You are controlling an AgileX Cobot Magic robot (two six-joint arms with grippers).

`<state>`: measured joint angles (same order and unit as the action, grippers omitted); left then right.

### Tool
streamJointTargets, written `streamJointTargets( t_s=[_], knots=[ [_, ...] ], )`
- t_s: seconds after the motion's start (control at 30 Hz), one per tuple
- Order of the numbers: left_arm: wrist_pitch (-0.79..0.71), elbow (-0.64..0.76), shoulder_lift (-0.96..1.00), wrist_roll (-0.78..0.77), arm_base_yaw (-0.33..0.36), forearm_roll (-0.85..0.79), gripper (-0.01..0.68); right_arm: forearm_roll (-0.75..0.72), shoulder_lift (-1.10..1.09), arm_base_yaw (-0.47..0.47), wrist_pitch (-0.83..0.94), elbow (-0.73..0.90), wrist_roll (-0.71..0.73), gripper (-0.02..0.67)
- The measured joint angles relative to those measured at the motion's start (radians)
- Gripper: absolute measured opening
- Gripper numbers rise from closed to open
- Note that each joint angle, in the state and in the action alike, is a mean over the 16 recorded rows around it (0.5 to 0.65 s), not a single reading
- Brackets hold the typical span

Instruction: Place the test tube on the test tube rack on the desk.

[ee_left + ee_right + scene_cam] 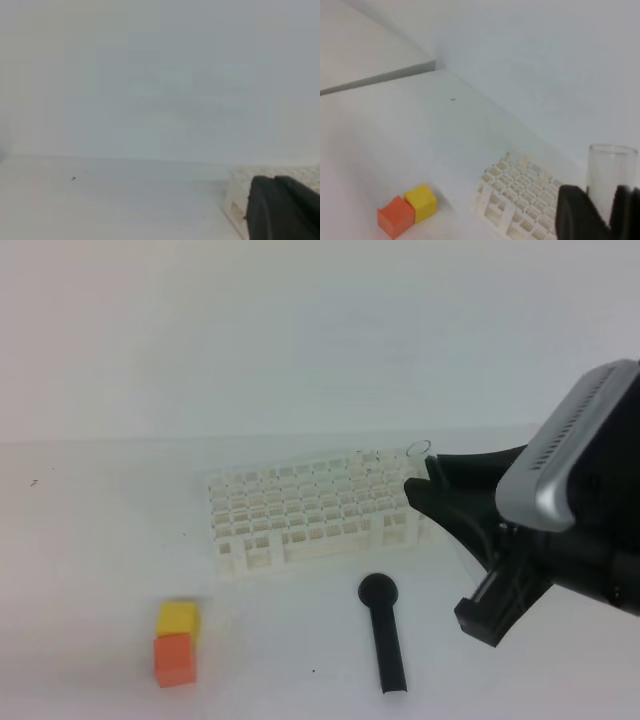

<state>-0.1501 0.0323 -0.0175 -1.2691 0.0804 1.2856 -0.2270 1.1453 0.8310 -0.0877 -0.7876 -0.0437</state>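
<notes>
Your right gripper (600,212) pinches the test tube (611,170) upright above the test tube rack (300,510) corner; misjudge a hole and it strikes the grid and slips

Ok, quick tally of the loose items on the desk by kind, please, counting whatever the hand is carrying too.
Test tube rack: 1
Test tube, upright between the right hand's fingers: 1
Black round-headed stick: 1
Small blocks: 2, one yellow, one orange, touching each other
Total: 5
</notes>
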Motion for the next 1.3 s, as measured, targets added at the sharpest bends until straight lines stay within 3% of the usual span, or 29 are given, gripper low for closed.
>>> streamJointTargets(
  t_s=[0.53, 1.3],
  knots=[
    [0.0, 0.0, 0.001, -0.003, 0.0, 0.008, -0.001, 0.125, 0.375, 0.0, -0.474, -0.124, 0.094, 0.128],
    [0.0, -0.006, 0.005, -0.002, 0.0, 0.027, -0.001, 0.245, 0.981, 0.0, -0.695, -0.58, 0.083, 0.128]
  ],
)
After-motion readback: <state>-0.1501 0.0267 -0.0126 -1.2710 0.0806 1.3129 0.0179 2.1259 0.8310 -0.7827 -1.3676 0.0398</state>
